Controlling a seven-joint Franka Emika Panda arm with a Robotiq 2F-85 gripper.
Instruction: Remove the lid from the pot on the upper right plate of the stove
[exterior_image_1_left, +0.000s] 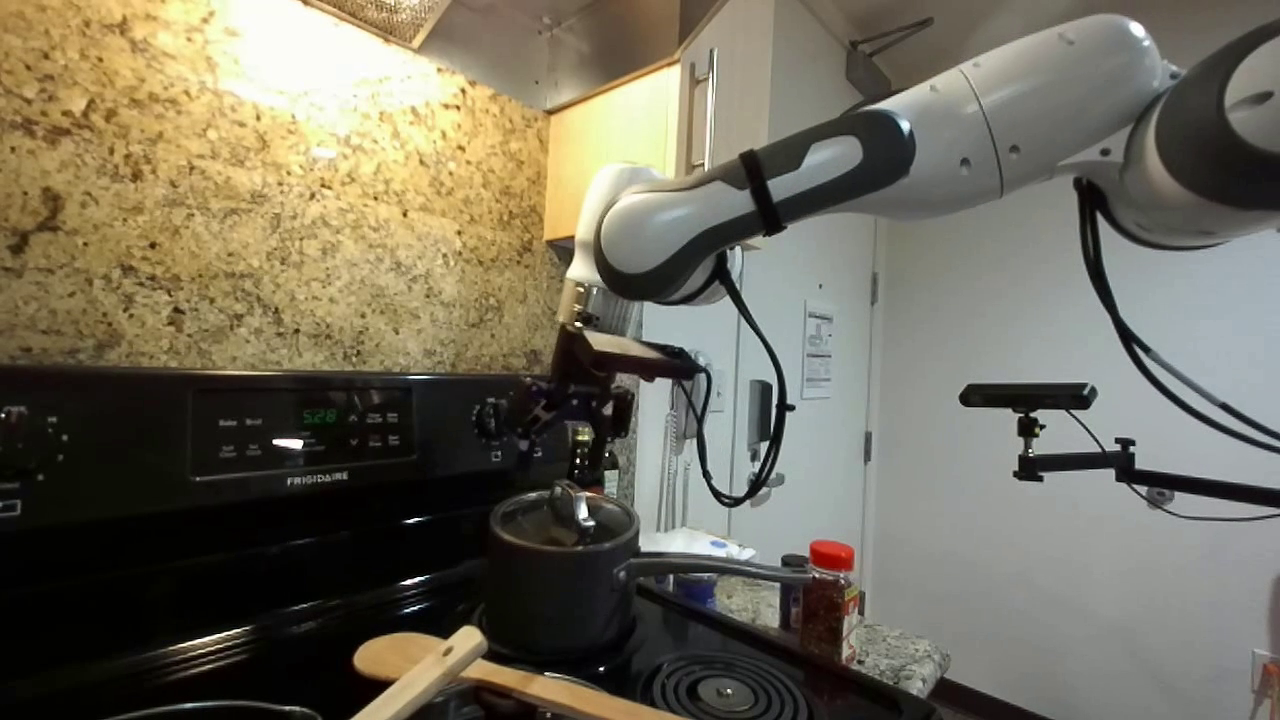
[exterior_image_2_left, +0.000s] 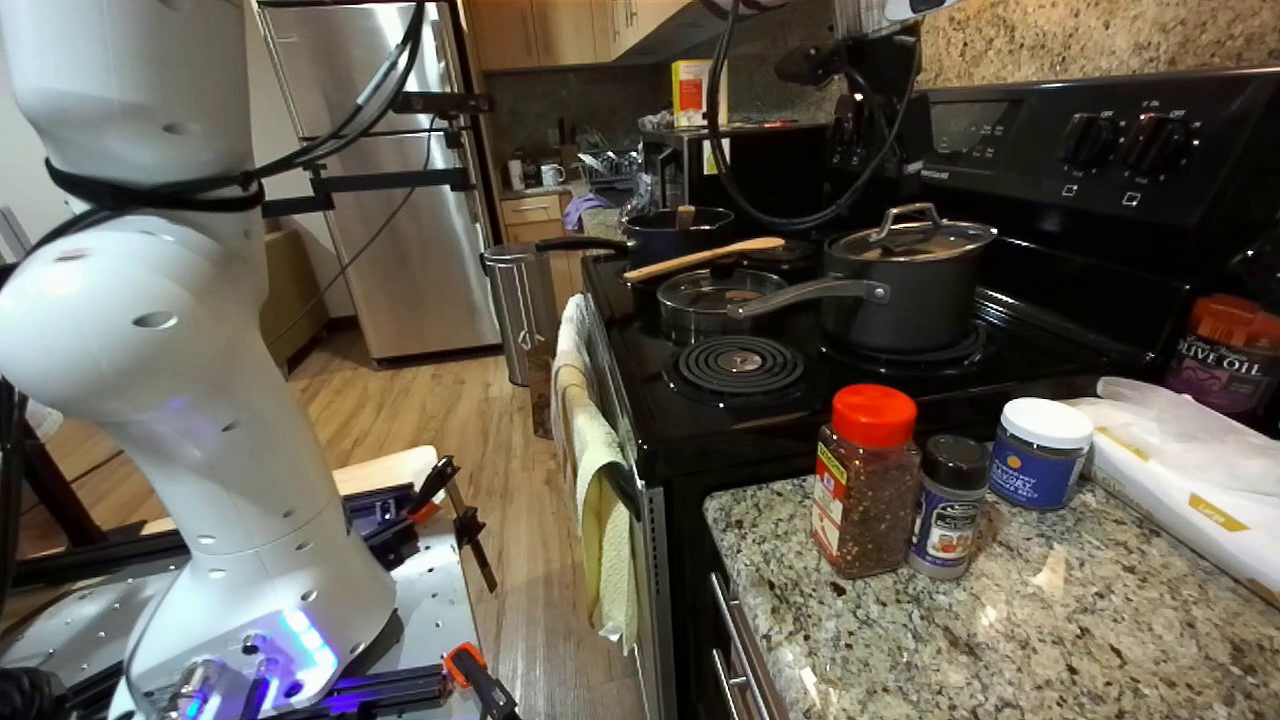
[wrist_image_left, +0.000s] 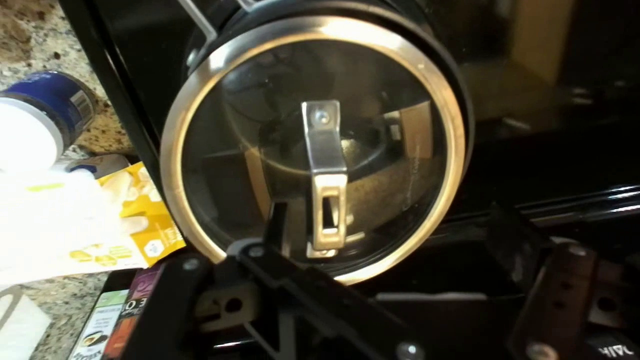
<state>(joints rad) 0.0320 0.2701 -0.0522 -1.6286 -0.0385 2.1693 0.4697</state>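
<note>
The round glass lid (exterior_image_1_left: 530, 522) with a metal rim and arched metal handle (exterior_image_1_left: 572, 512) sits on the dark grey pot (exterior_image_1_left: 560, 600). The lid (exterior_image_2_left: 915, 240) and pot (exterior_image_2_left: 905, 300) also show in an exterior view, on the right back burner of the black stove (exterior_image_2_left: 1040, 360). The pot's long handle (exterior_image_2_left: 815, 292) points to the stove's front. In the wrist view the lid (wrist_image_left: 280, 125) fills the middle, its handle (wrist_image_left: 327, 200) upright in the picture. My gripper (exterior_image_1_left: 565, 440) is above the pot, near the back panel. In the wrist view its fingers (wrist_image_left: 387, 215) stand wide apart, with nothing between them.
A glass-lidded pan (exterior_image_2_left: 685, 310), a wooden spoon (exterior_image_2_left: 705, 258) and a black pot (exterior_image_2_left: 650, 238) stand on the stove's other side. A red-capped jar (exterior_image_2_left: 868, 500), small jars (exterior_image_2_left: 1040, 455), olive oil (exterior_image_2_left: 1225, 355) and a white box (exterior_image_2_left: 1170, 485) are on the counter. The back panel (exterior_image_1_left: 440, 440) rises behind.
</note>
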